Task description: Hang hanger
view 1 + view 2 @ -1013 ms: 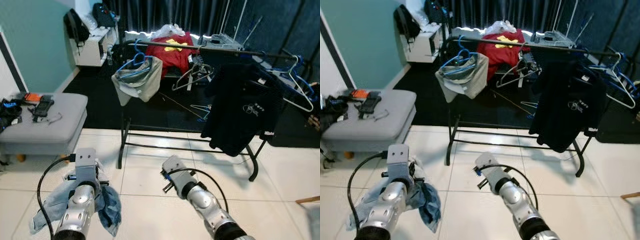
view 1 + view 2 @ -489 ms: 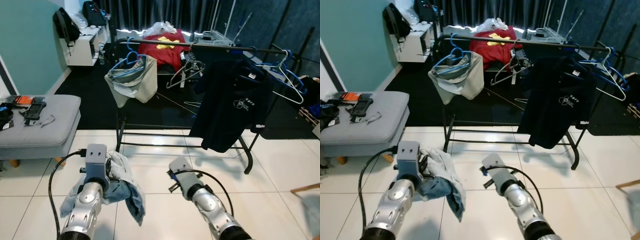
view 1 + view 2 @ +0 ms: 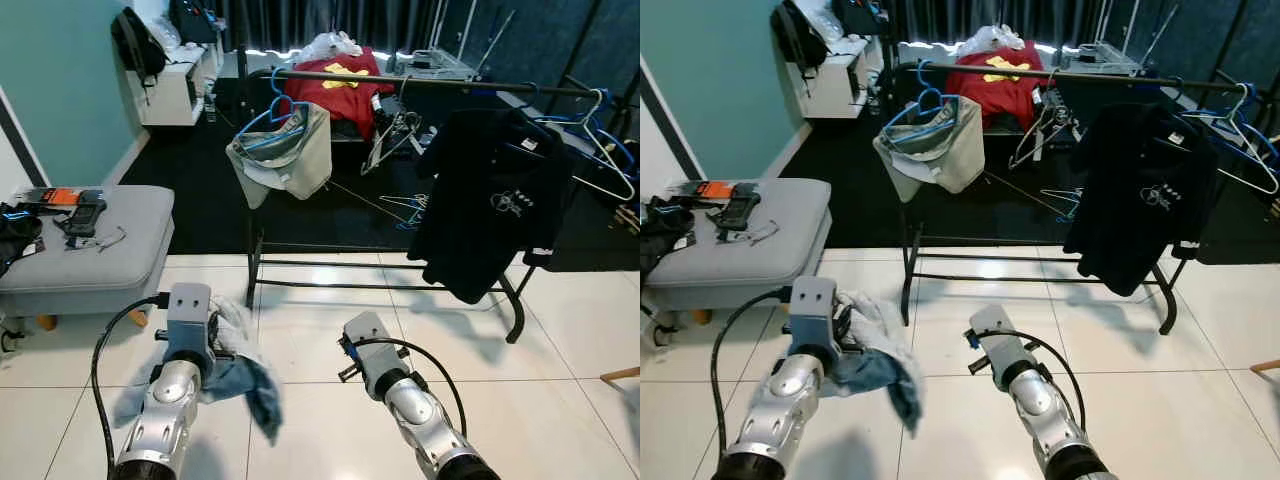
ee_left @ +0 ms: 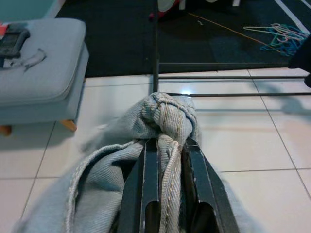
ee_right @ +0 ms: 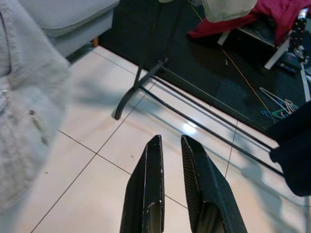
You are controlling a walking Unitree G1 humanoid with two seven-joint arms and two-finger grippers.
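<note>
Far off to the left of both arms sits a soft grey padded stool (image 3: 95, 250) with some small dark things lying on top.

The left gripper (image 4: 164, 167) is clenched on a pale blue denim garment (image 4: 121, 160). A thick bunched fold with a seam is pinched between its two black fingers (image 4: 146, 184). The rest of the cloth hangs down loose below and beside the gripper, above the white tiled floor (image 3: 560, 390).

The right gripper (image 5: 167, 160) holds nothing. Its fingers are almost together, with just a thin gap between them. It hovers over the floor, with the denim off to its left.

Ahead of both grippers stands a black metal clothes rack (image 3: 400, 85). On its top bar hang a blue plastic hanger with a grey-green cloth (image 3: 285, 150), some bare wire hangers, and a black shirt with a small white logo (image 3: 495, 205). More blue hangers hang at the far right end (image 3: 605, 150). A few loose hangers lie on the dark carpet behind the rack. I cannot tell if there is a hanger inside the denim bundle.

To do this step well, I think the left gripper should keep its tight squeeze so the fold does not slip out. The robot should step closer to the rack, lift the bundle high, and aim for the bare gap on the bar between the wire hangers and the black shirt. The empty right gripper could help hold the loose cloth so it does not drag or snag on the lower bars.
</note>
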